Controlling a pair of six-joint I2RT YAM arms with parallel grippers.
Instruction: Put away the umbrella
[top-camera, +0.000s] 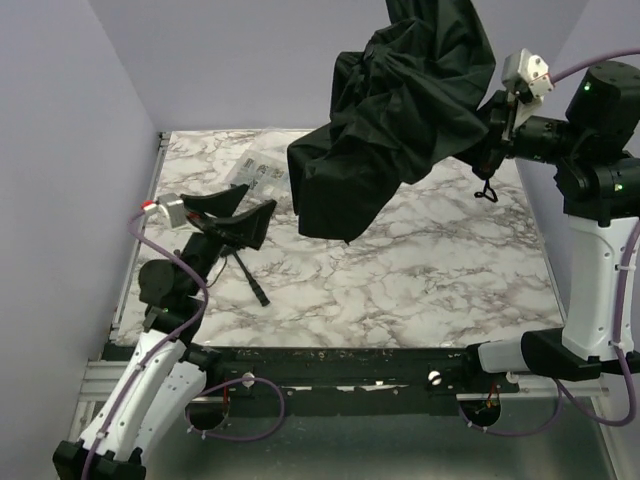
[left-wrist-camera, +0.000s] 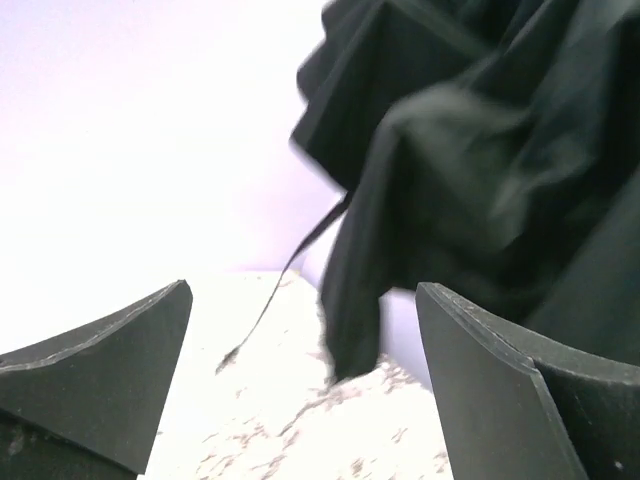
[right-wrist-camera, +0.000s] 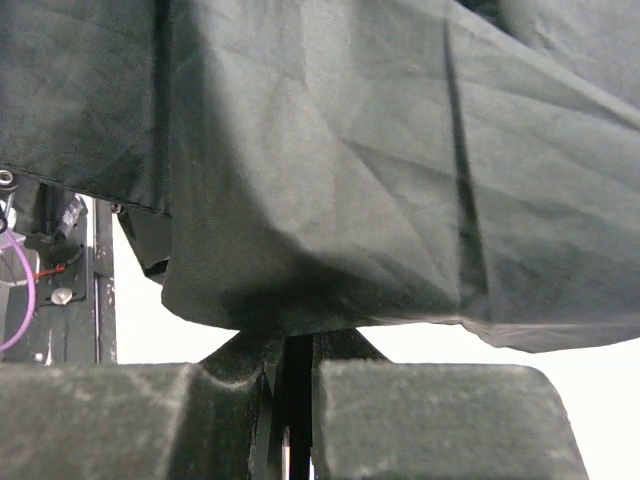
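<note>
Marble table (top-camera: 420, 270) fills the mid of the top view, lavender walls (top-camera: 70, 150) on 3 sides and a dark rail w/ both arm bases along the bottom edge. The umbrella (top-camera: 400, 110) is off the table, hanging in the upper right of the frame. Its dark canopy is loose and bunched and sags down-left, hiding part of the back of the marble. The right claw (top-camera: 497, 128) at the right edge of that bundle is clenched on the umbrella. In the right wrist view its two pads (right-wrist-camera: 440, 425) are pinched on the thin black shaft (right-wrist-camera: 297, 395), w/ cloth (right-wrist-camera: 330, 150) draped just above them. The left claw (top-camera: 250, 205), mid-left of the frame, is released w/ jaws wide. It points toward the canopy's low edge, near it but apart. In the left wrist view the cloth (left-wrist-camera: 480, 150) hangs beyond the spread fingers (left-wrist-camera: 100, 385), a thin strap (left-wrist-camera: 285, 275) dangling off it. A clear plastic packet (top-camera: 258, 172) lies at upper left just behind the left claw. A small black-handled tool (top-camera: 252, 280) lies flat just below that claw. A small loop (top-camera: 487, 190) hangs under the right claw. Bare marble lies centre and lower right.
</note>
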